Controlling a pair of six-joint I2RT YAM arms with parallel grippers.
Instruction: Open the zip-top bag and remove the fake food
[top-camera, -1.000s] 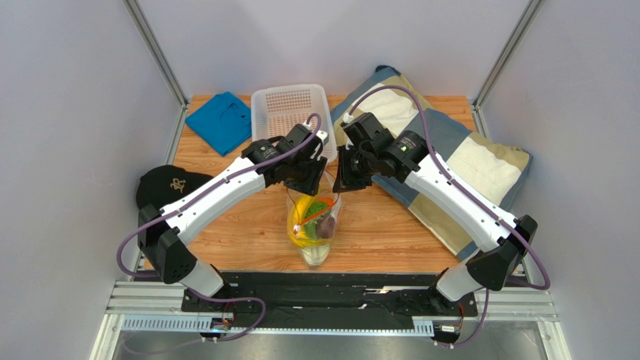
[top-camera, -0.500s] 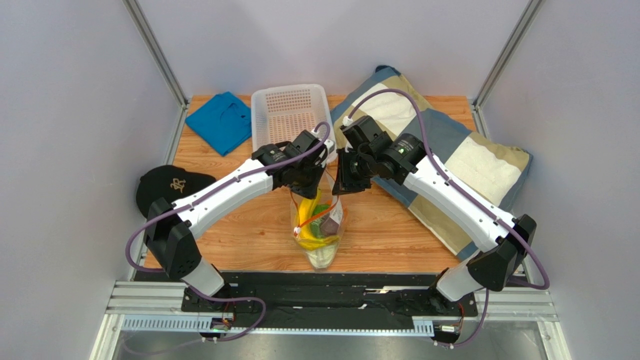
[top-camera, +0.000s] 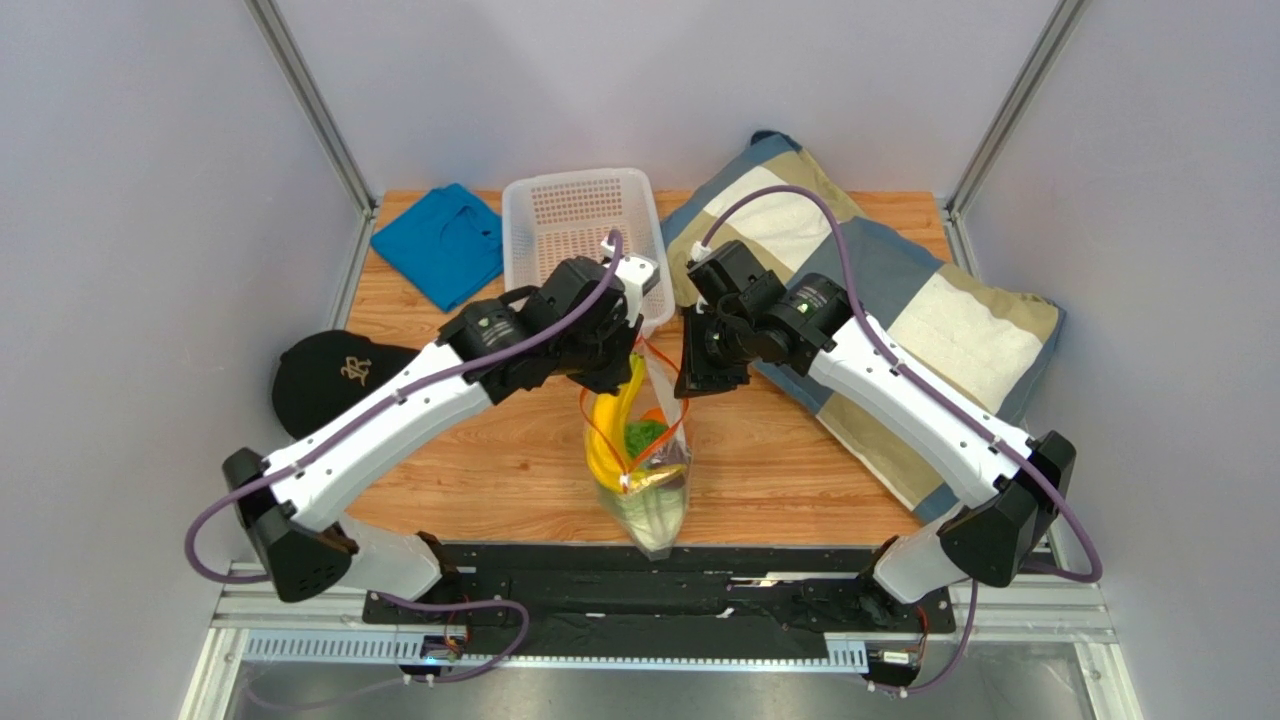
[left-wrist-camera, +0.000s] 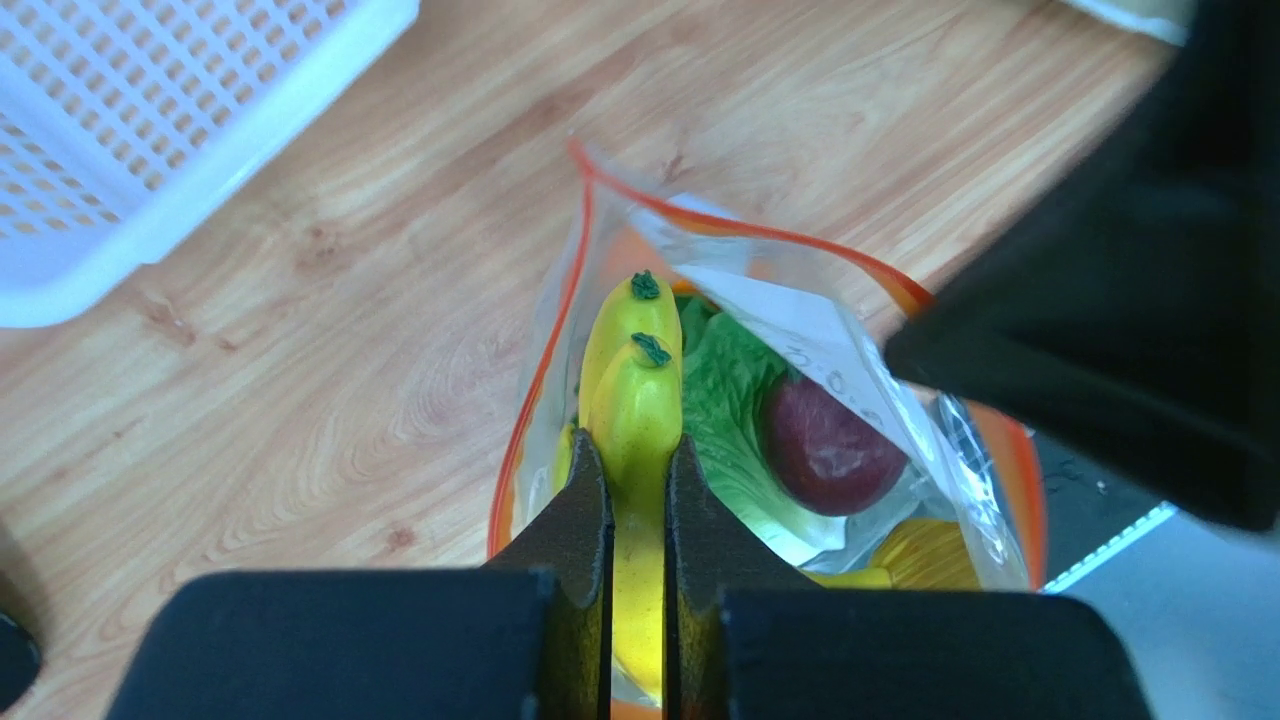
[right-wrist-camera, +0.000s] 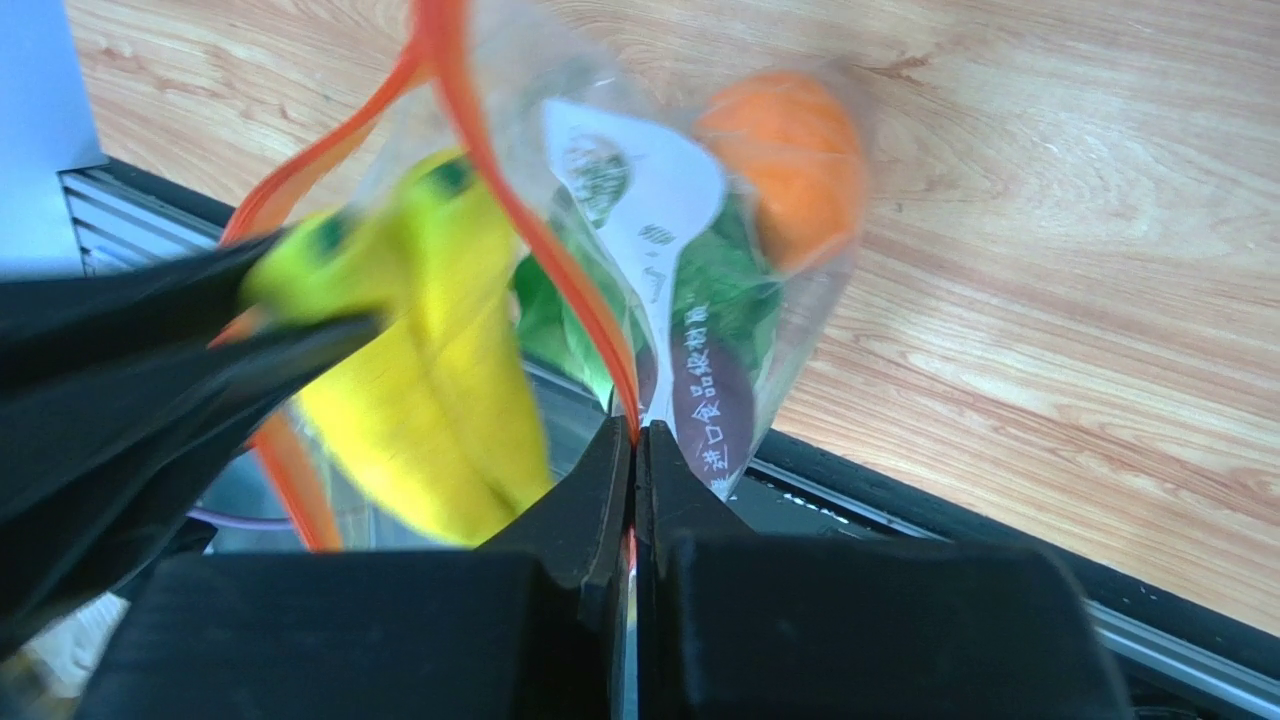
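— Which step are we on?
— Removal. Our left gripper (left-wrist-camera: 639, 450) is clamped on the yellow plastic banana bunch (left-wrist-camera: 633, 383). Our right gripper (right-wrist-camera: 633, 438) pinches the rim of the clear crinkly zip-top bag (top-camera: 648, 510), held above the middle of the worktop's near edge.
— Next?
— In our view, lift the bunch clear.

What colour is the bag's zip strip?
The zip strip is orange-red; left wrist view shows it best.

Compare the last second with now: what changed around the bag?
The left pincer dipped into the open zip-top bag, closed on the banana bunch and began lifting it out. The right pincer stays clamped on the bag's rim; the bag stays upright and the basket has not moved.
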